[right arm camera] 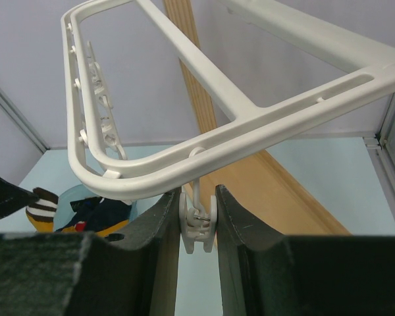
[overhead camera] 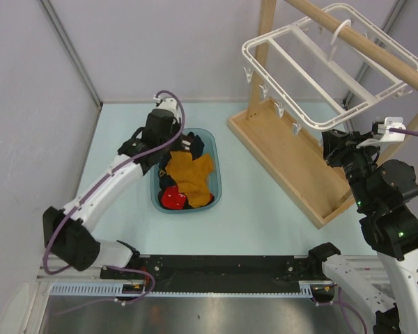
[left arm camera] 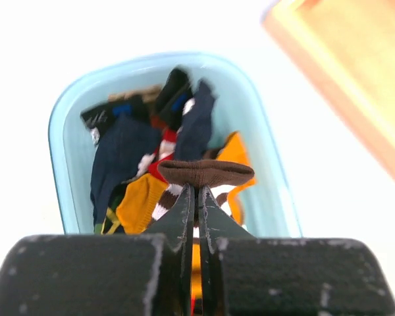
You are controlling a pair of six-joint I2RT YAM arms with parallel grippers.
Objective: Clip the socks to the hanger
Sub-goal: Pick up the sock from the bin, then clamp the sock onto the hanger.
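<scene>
The white hanger (overhead camera: 245, 49) hangs by its hook from the wooden rod, with small clips along its near side. My right gripper (overhead camera: 331, 140) is at its near corner, shut on one dangling clip (right arm camera: 199, 224) under the hanger frame (right arm camera: 250, 126). My left gripper (left arm camera: 198, 187) is shut on the dark brown cuff (left arm camera: 206, 172) of a long mustard sock and holds it just above the bin. In the top view the left gripper (overhead camera: 181, 142) is over the bin's far end, with mustard socks (overhead camera: 191, 174) lying below it.
A light blue bin (overhead camera: 217, 170) left of centre holds navy socks (left arm camera: 122, 155) and red socks (overhead camera: 171, 198) with the mustard ones. The wooden rack's base (overhead camera: 292, 156) and post stand at the right. Grey walls close the left and back.
</scene>
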